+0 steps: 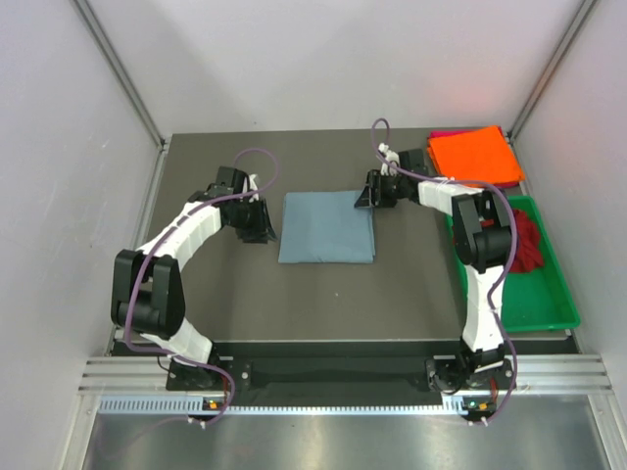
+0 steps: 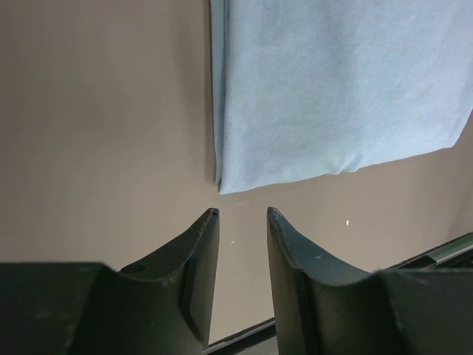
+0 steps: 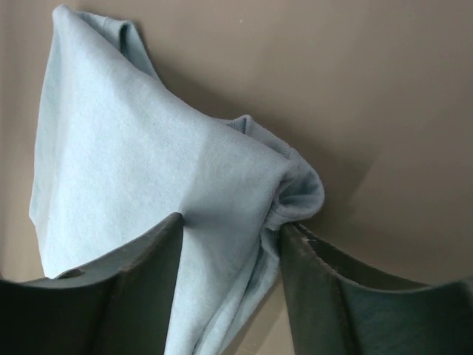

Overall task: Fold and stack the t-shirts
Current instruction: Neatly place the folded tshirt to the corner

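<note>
Blue-grey t-shirt (image 1: pixel 326 227) corner between closing fingers of outstretched right gripper (image 3: pixel 230 225).

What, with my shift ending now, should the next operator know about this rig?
Left end effector: open, empty, beside blue shirt's left edge.
Right end effector: closing on its far right corner.
Orange shirt folded on pink shirt, far right; red shirt crumpled in tray.
Done: orange, pink stacked; blue looks folded.
Left: stack blue, fold and stack red.
</note>
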Tool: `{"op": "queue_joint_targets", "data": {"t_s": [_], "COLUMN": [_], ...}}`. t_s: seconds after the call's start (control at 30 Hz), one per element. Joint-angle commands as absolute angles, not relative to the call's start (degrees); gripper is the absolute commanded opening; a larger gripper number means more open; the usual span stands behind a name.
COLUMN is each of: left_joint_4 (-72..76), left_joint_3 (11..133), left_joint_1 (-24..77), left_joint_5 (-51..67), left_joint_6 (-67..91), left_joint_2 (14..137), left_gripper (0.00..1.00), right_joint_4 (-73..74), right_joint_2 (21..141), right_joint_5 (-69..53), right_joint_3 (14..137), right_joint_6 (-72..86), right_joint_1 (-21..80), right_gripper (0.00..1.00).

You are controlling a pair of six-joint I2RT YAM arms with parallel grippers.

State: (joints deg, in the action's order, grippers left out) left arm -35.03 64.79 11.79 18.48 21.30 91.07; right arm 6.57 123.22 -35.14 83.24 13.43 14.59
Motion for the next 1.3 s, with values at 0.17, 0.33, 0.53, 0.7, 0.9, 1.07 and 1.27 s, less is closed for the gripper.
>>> {"op": "queue_joint_targets", "data": {"t_s": [0.17, 0.33, 0.53, 0.7, 0.9, 1.07, 1.27], "left_joint_4": [-37.0, -36.7, -36.7, -36.6, -36.7, -36.8, -36.6], "left_joint_3": [69.3, 67.4, 67.2, 67.1, 67.1, 67.9, 67.4], "left_joint_1": [11.5, 11.5, 11.4, 11.4, 11.3, 11.1, 11.1], "left_joint_5": [17.2, 17.1, 17.4, 19.2, 18.9, 19.5, 21.7], "left_joint_6": [19.6, 19.0, 18.6, 18.5, 18.5, 18.5, 18.7], "left_joint_2": [90.4, 89.8, 90.3, 90.4, 90.1, 90.4, 90.6], "left_gripper": [0.37, 0.37, 0.37, 0.37, 0.36, 0.36, 0.36], "right_joint_4": [8.0, 11.9, 21.8, 26.4, 30.8, 32.7, 33.5], "right_joint_2": [124.2, 120.2, 119.5, 119.6, 121.2, 121.1, 122.3], "right_joint_5": [-35.3, -30.3, -23.0, -15.8, -6.5, -1.1, 2.1], "right_joint_3": [83.3, 88.0, 99.0, 105.1, 113.7, 118.5, 123.2], "right_joint_6": [10.0, 6.7, 0.5, -5.3, -12.4, -17.6, -23.1], "right_joint_1": [14.9, 14.8, 14.4, 13.6, 12.3, 10.8, 8.4], "right_gripper": [0.07, 0.00, 0.00, 0.00, 0.00, 0.00, 0.00]}}
